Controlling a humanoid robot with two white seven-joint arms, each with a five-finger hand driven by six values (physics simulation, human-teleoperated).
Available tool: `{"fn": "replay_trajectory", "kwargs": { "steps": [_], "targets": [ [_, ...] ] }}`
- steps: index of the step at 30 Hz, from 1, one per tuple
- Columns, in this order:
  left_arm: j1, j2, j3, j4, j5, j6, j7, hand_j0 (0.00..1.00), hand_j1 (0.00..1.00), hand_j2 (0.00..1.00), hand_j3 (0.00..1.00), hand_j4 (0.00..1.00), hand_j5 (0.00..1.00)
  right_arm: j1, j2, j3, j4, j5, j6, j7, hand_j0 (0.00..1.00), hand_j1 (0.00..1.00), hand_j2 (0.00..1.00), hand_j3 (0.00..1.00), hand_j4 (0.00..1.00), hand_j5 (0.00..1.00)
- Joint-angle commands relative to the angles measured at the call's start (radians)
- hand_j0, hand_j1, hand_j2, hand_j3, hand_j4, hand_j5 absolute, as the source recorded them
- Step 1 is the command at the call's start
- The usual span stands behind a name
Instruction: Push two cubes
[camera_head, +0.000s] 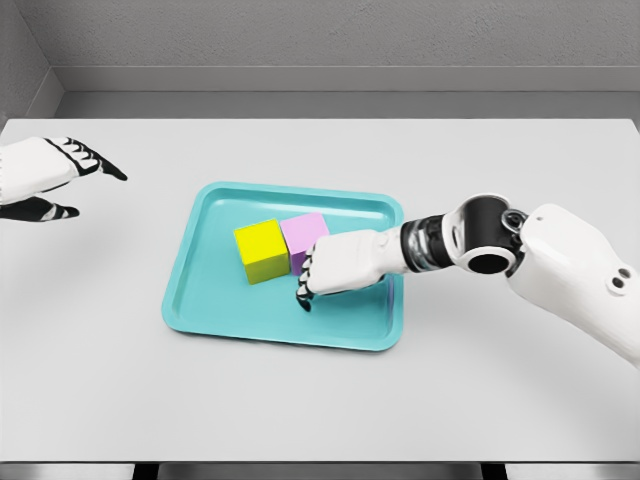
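Tray: a teal tray (215, 318) is lying in the middle of the white table (500, 400), with a low raised rim on all sides.
Yellow cube: the yellow cube (262, 250) is sitting inside the tray, a little left of the centre, touching the purple cube on its right side.
Purple cube: the purple cube (303, 236) is standing just right of the yellow one, partly hidden by the right hand.
Right hand: the right hand (335, 268) is reaching over the right rim of the tray, its fingers curled together and holding nothing, and its knuckles are pressing against the near right side of the purple cube.
Left hand: the left hand (50, 175) is hovering at the far left of the table, fingers spread and relaxed, well apart from the tray.
Open room: bare tray floor is lying left of the yellow cube up to the left rim, and also near the cubes up to the near rim.
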Motion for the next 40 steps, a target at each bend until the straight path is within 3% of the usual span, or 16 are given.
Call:
{"fn": "replay_trajectory", "kwargs": {
  "steps": [1,16,21,23,30,32,33,34,36,40],
  "targets": [
    [0.0,-0.011,-0.002,0.004,0.002,0.002,0.0,0.8,0.8,0.8,0.8,0.8,0.8,0.0,0.004,-0.002,0.001,-0.004,0.002,0.0,0.6,0.6,0.6,0.6,0.6,0.6],
    [-0.006,-0.022,-0.004,0.006,-0.001,0.002,-0.003,0.8,0.8,0.8,0.8,0.8,0.8,0.002,0.006,-0.004,0.013,-0.003,0.002,0.0,0.6,0.6,0.6,0.6,0.6,0.6],
    [-0.006,-0.022,-0.004,0.006,-0.001,0.002,-0.003,0.8,0.8,0.8,0.8,0.8,0.8,0.002,-0.189,-0.016,-0.188,-0.024,0.002,0.0,0.6,0.6,0.6,0.6,0.6,0.6],
    [-0.006,-0.022,-0.004,0.006,-0.001,0.002,-0.003,0.8,0.8,0.8,0.8,0.8,0.8,0.002,-0.244,-0.019,-0.222,-0.046,0.002,0.0,0.6,0.6,0.6,0.6,0.6,0.6],
    [-0.003,-0.019,-0.001,-0.002,0.006,0.002,-0.003,0.85,0.85,0.85,0.85,0.85,0.85,0.012,-0.52,-0.304,-0.248,-0.32,0.002,0.0,0.62,0.62,0.62,0.62,0.62,0.62],
    [-0.003,-0.017,-0.001,-0.002,0.01,0.002,-0.003,0.88,0.88,0.88,0.88,0.88,0.88,0.057,-0.549,-0.344,-0.239,-0.34,0.002,0.0,0.69,0.69,0.69,0.69,0.69,0.69],
    [-0.005,-0.017,0.001,-0.002,0.011,0.002,0.0,1.0,1.0,1.0,1.0,1.0,1.0,0.078,-0.552,-0.364,-0.235,-0.343,0.002,0.0,0.78,0.78,0.78,0.78,0.78,0.78],
    [-0.003,-0.014,0.003,0.0,0.013,0.002,0.002,1.0,1.0,1.0,1.0,1.0,1.0,0.098,-0.569,-0.393,-0.223,-0.343,0.002,0.0,0.99,0.99,0.99,0.99,0.99,0.99],
    [0.0,-0.012,0.003,0.008,0.013,0.002,0.002,1.0,1.0,1.0,1.0,1.0,1.0,0.109,-0.577,-0.409,-0.159,-0.345,0.002,0.0,0.99,0.99,0.99,0.99,0.99,0.99],
    [-0.002,-0.009,0.003,0.004,0.01,0.002,0.002,1.0,1.0,1.0,1.0,1.0,1.0,0.115,-0.577,-0.407,-0.157,-0.349,0.002,0.0,1.0,1.0,1.0,1.0,1.0,1.0]
  ]
}}
